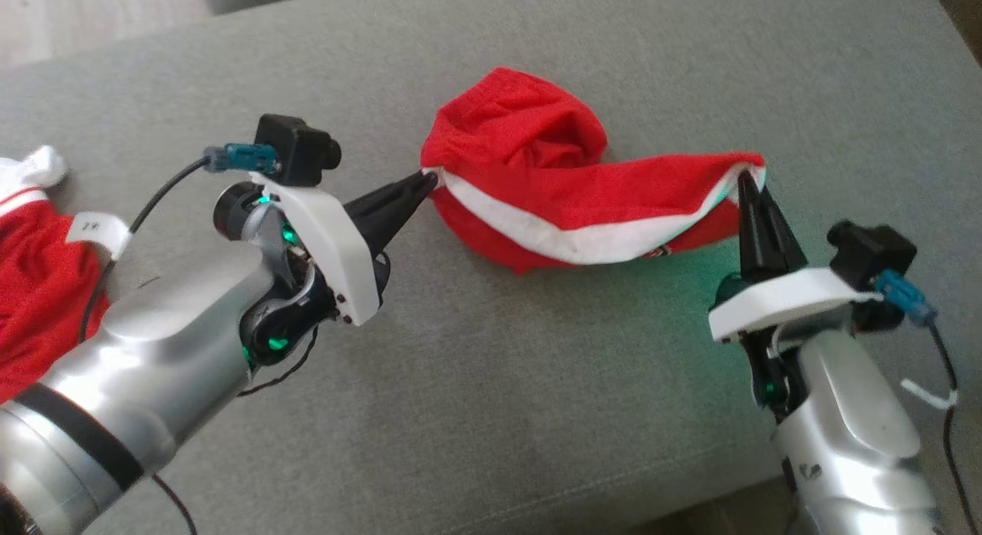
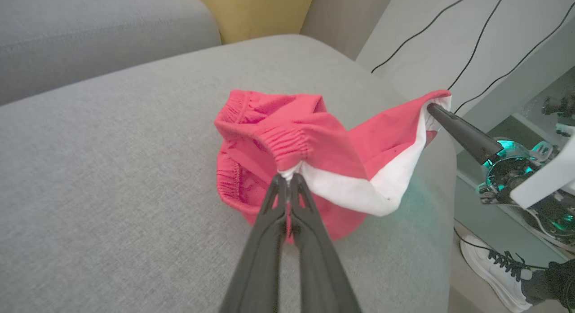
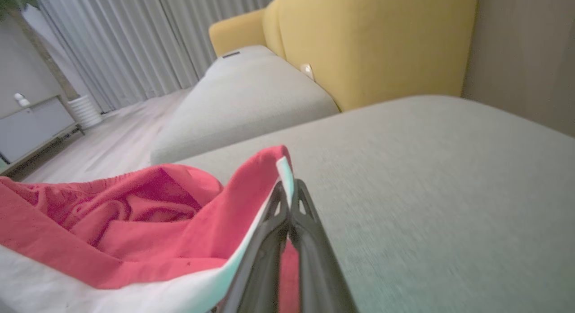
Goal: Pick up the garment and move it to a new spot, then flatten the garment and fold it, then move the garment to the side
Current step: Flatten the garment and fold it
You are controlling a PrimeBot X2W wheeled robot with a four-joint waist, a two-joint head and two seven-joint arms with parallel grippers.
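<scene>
Red garment (image 1: 529, 159) on the cushion (image 1: 537, 381), held at two ends.
The left gripper (image 1: 426, 182) and right gripper (image 1: 744, 180) are each clamped on its white-trimmed edge.

Left hand (image 1: 430, 180): fingers pressed together, pointing up-right off a bent wrist, tips pinching the garment (image 1: 537, 136) edge. Right hand (image 1: 744, 178): fingers together, pointing nearly straight up the head view, clamped on the opposite corner. Hands well apart. Left forearm (image 1: 153, 343) enters lower left, right forearm (image 1: 851, 420) lower right.

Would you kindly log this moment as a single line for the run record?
left hand: shut on garment | right hand: shut on garment | garment: bunched on grey cushion
</scene>
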